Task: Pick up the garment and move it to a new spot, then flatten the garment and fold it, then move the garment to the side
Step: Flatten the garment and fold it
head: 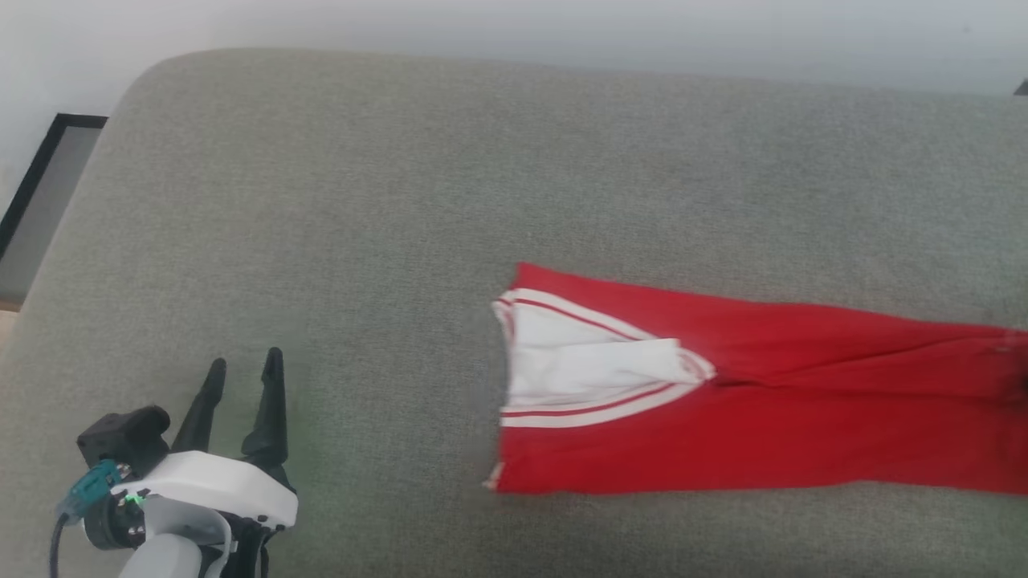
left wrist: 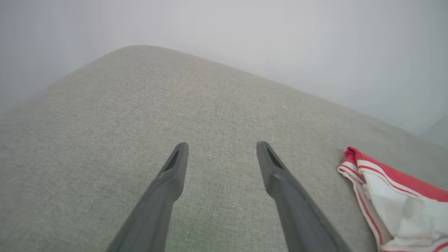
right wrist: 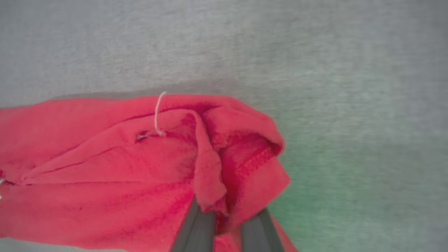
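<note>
The right fingers (right wrist: 208,227) are pinched shut on the red hem end of the garment (head: 723,401), which lies as a long strip on the right of the grey cushion (head: 361,201). The left fingers (head: 269,389) stand open and empty, near left. It looks folded lengthwise, with further folding and the move aside not yet done.

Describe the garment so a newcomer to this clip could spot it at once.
Start at the broad grey-green cushion. On its right half lies the garment, stretched long toward the right edge. It alone is bright red, with white sleeve fabric and striped trim at its left end.
</note>
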{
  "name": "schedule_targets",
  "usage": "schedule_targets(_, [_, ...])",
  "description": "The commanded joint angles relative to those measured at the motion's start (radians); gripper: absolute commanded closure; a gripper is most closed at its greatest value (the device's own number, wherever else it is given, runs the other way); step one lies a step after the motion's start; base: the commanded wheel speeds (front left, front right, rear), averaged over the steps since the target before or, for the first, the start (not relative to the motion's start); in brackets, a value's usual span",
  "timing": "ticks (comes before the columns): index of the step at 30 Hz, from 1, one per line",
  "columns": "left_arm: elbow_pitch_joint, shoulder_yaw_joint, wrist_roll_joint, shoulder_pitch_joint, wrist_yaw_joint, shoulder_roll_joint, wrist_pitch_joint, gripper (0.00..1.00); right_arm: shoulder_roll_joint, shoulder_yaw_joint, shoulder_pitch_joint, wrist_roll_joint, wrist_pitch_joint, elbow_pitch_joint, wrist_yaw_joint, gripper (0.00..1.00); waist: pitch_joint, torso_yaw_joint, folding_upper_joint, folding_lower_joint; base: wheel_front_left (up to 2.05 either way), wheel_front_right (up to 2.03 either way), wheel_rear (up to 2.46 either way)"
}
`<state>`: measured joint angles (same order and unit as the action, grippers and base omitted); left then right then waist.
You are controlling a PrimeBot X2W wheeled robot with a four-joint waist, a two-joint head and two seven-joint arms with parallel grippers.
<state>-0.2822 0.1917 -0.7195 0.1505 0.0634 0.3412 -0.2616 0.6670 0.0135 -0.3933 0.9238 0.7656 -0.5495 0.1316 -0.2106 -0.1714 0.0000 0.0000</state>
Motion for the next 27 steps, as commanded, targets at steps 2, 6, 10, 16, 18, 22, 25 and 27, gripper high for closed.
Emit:
schedule_targets(2, [-0.012, -0.007, 0.022, 0.02, -0.012, -0.005, -0.004, 0.0, 0.021, -0.02, -0.019, -0.011, -0.011, -0.044, -0.002, 1.0, -0.005, 0.009, 0.0, 0.0, 0.0, 0.0, 0.0])
schedule_targets(6, [-0.031, -0.012, 0.034, 0.034, -0.026, -0.019, -0.004, 0.0, 0.044, -0.028, -0.053, -0.016, -0.031, -0.119, -0.002, 1.0, -0.01, 0.022, 0.0, 0.0, 0.0, 0.0, 0.0])
schedule_targets(10, [-0.042, -0.02, 0.046, 0.043, -0.039, -0.027, -0.004, 0.0, 0.043, -0.003, -0.073, -0.011, -0.041, -0.136, -0.002, 1.0, -0.009, 0.034, 0.0, 0.0, 0.0, 0.0, 0.0])
schedule_targets(16, [-0.052, -0.031, 0.062, 0.034, -0.049, -0.036, -0.004, 0.0, 0.024, 0.037, -0.024, 0.074, -0.017, 0.013, -0.001, 1.0, 0.003, 0.042, 0.0, 0.0, 0.0, 0.0, 0.0])
schedule_targets(18, [-0.053, -0.035, 0.064, 0.025, -0.051, -0.035, -0.004, 0.0, 0.022, 0.047, 0.005, 0.084, -0.003, 0.089, -0.001, 1.0, 0.009, 0.043, 0.0, 0.0, 0.0, 0.0, 0.0])
schedule_targets(22, [-0.053, -0.036, 0.068, 0.018, -0.056, -0.035, -0.004, 0.0, -0.015, 0.071, 0.051, 0.099, 0.021, 0.245, -0.001, 1.0, 0.018, 0.039, 0.0, 0.0, 0.0, 0.0, 0.0])
schedule_targets(25, [-0.054, -0.032, 0.07, 0.022, -0.06, -0.034, -0.004, 0.0, -0.051, 0.097, 0.063, 0.089, 0.037, 0.341, -0.001, 1.0, 0.025, 0.029, 0.0, 0.0, 0.0, 0.0, 0.0])
schedule_targets(27, [-0.056, -0.024, 0.073, 0.026, -0.062, -0.036, -0.003, 0.0, -0.086, 0.12, 0.063, 0.08, 0.045, 0.383, -0.001, 1.0, 0.031, 0.017, 0.0, 0.0, 0.0, 0.0, 0.0])
